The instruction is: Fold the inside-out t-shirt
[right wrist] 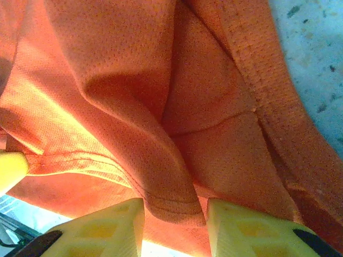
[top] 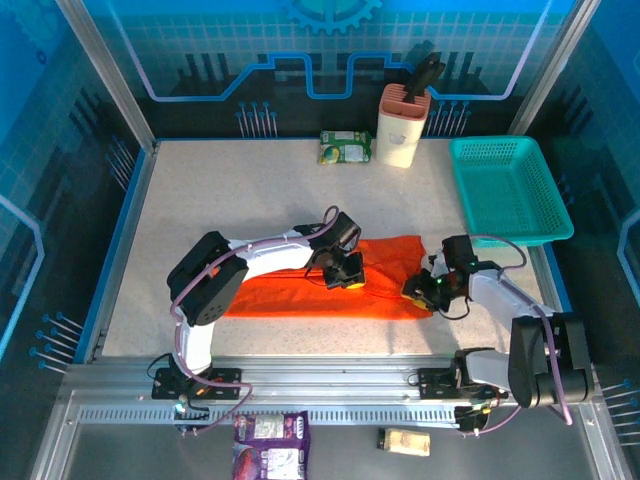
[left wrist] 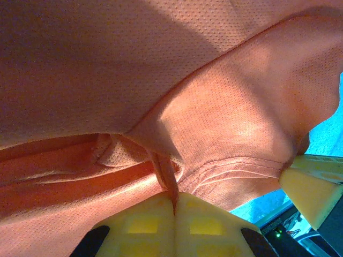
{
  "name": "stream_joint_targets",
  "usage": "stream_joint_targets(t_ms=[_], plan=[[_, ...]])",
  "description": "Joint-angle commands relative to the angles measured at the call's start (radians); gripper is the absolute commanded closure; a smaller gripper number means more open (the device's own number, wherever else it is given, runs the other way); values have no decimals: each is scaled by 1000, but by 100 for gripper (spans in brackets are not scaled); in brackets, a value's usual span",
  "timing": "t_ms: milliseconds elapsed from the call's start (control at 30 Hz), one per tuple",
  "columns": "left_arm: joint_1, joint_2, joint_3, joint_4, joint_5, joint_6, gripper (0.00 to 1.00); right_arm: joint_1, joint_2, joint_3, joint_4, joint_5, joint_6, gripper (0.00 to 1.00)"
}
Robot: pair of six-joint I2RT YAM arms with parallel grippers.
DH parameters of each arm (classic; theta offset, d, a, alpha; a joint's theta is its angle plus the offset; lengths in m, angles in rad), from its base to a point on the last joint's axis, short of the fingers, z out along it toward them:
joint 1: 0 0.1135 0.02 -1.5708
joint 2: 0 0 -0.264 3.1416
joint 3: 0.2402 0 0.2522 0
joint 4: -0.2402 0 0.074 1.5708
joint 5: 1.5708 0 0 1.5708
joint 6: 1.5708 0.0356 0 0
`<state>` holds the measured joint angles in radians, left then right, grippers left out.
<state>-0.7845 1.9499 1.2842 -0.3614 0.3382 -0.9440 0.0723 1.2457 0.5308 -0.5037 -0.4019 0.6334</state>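
A: Left gripper (left wrist: pixel 174 199) clenched hard, only a thin pleat of the inside-out t-shirt (top: pixel 290 297) nipped at the very fingertips.

B: Right gripper (right wrist: pixel 174 209) still closing, on a thicker hemmed fold between its pads (right wrist: pixel 107 230). Short span of cloth between the two. Long remainder flat on the table (top: pixel 200 200), trailing off on the left gripper's outer side.

A: Likeliest trouble, judging from that: slipping. So little fabric in the left pinch, thin and soft — gone with one quick tug upward.

B: Or just the top layer caught. Then a lift peeling one layer away, the lower one left behind, fold ruined.

A: Uneven grips, too. Bunched on the right, barely held on the left. Raised at different rates, probably a twisted, skewed edge.

B: And pulling apart while lifting — enough tension to yank the pleat free.

A: Safer slow, level, both together.

B: Layer count inside either pinch impossible to tell from here.
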Motion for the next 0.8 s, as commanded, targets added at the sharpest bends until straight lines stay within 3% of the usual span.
stream_joint_targets(t_ms=[0,100,300,500,767], plan=[[2,-8,30,-19,10,-1,97,11,18,-12,27,-18,10,63],[2,-12,34,-22,10,0,97,12,21,-14,28,-17,9,66],[4,-47,34,-25,3,0,97,13,-77,11,-32,-8,17,99],[19,-105,23,-53,-14,12,97,43,-196,58,-141,-6,40,100],[41,-148,-5,-50,-18,15,97,187,-257,74,-192,43,144,100]])
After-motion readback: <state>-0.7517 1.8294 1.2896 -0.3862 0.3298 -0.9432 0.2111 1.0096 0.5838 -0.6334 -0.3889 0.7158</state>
